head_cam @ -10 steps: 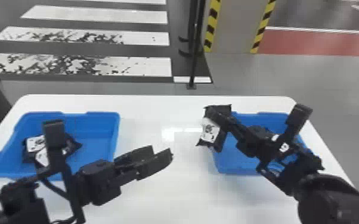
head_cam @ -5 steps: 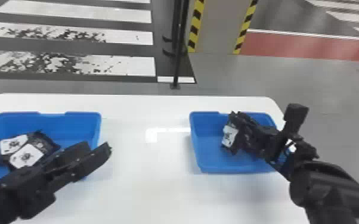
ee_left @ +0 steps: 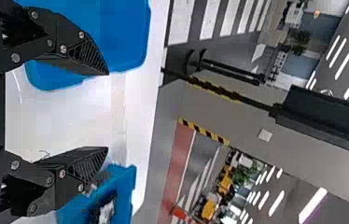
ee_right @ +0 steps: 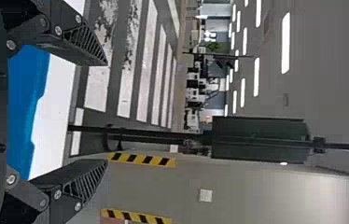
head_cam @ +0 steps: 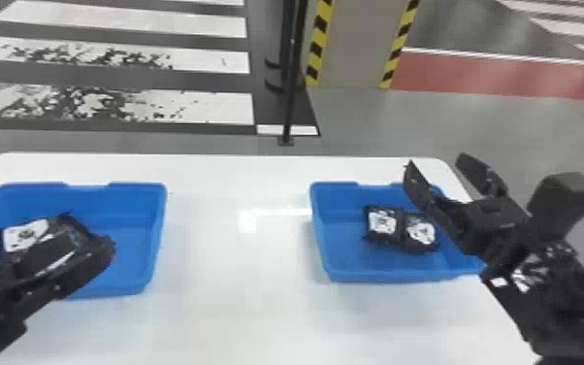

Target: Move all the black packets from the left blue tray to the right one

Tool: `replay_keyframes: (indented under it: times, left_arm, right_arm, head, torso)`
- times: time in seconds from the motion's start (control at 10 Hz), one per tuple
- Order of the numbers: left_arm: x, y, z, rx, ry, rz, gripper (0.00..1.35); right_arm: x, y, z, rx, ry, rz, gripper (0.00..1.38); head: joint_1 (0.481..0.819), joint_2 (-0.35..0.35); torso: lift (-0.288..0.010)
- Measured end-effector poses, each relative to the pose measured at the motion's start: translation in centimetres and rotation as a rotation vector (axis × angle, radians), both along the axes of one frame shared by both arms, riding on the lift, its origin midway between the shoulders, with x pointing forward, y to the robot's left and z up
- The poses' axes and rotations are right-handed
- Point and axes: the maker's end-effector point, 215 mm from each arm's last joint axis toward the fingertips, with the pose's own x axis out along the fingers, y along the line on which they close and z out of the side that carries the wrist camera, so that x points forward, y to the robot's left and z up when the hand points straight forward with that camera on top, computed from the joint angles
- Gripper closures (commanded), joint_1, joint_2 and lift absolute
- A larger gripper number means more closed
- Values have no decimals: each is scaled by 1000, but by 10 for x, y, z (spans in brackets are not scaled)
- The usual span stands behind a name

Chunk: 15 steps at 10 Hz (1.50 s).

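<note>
Over the left blue tray [head_cam: 157, 228] is my left gripper [head_cam: 91, 241], partly covering the black packets [head_cam: 25, 235] there; how many lie beneath it I cannot tell. In the left wrist view the left gripper [ee_left: 108, 111] is open, nothing between its fingers. Two black packets with white labels lie side by side in the right blue tray [head_cam: 364, 274], one on the left [head_cam: 382, 224] and one on the right [head_cam: 421, 231]. My right gripper [head_cam: 435, 162] stands open above that tray's far right part; in the right wrist view, the right gripper [ee_right: 107, 112] is empty.
The white table [head_cam: 237, 272] carries both trays, with a wide gap between them. Beyond its far edge stand a thin black pole [head_cam: 290, 97] and a grey pillar [head_cam: 354, 46] with striped edges.
The right gripper carried a packet into the right tray, let go and rose away to the right. The left arm moved left over its tray. The head view has shifted as well.
</note>
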Motion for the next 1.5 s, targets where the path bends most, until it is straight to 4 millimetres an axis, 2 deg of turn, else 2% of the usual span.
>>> replay_keyframes:
  times: [0.1, 0.2, 0.3, 0.5, 0.7, 0.9, 1.1, 1.3, 1.5]
  left_arm:
    - [2, 32, -7, 71, 17, 63, 513]
    - [3, 62, -12, 137, 41, 117, 513]
    - [3, 86, -16, 199, 68, 159, 513]
    - [7, 130, -24, 310, 132, 240, 513]
    - [27, 156, -38, 361, 188, 287, 512]
    - [61, 160, -61, 355, 235, 284, 512]
    - [88, 146, -87, 346, 292, 241, 512]
    - [96, 136, -113, 364, 366, 213, 512]
    - [103, 136, -125, 396, 401, 207, 506]
  right_arm:
    - [-21, 31, 22, 37, -39, 56, 168]
    - [-39, 61, 35, 96, -57, 117, 170]
    - [-53, 84, 43, 151, -61, 169, 170]
    - [-64, 111, 45, 223, -52, 235, 171]
    - [-64, 118, 40, 250, -40, 258, 171]
    - [-63, 123, 37, 261, -31, 275, 171]
    - [-62, 128, 34, 276, -22, 289, 173]
    - [-62, 131, 29, 293, -9, 300, 173]
    - [-61, 132, 26, 307, -2, 307, 174]
  head:
    - [695, -13]
    - [695, 36]
    - [695, 123]
    - [695, 236]
    - [695, 272]
    - [695, 278]
    - [695, 258]
    - [695, 247]
    - [695, 246]
  torso:
    - [-140]
    - [-140]
    - [-140]
    - [-140]
    - [-140]
    - [-140]
    - [-140]
    - [-140]
    - [-140]
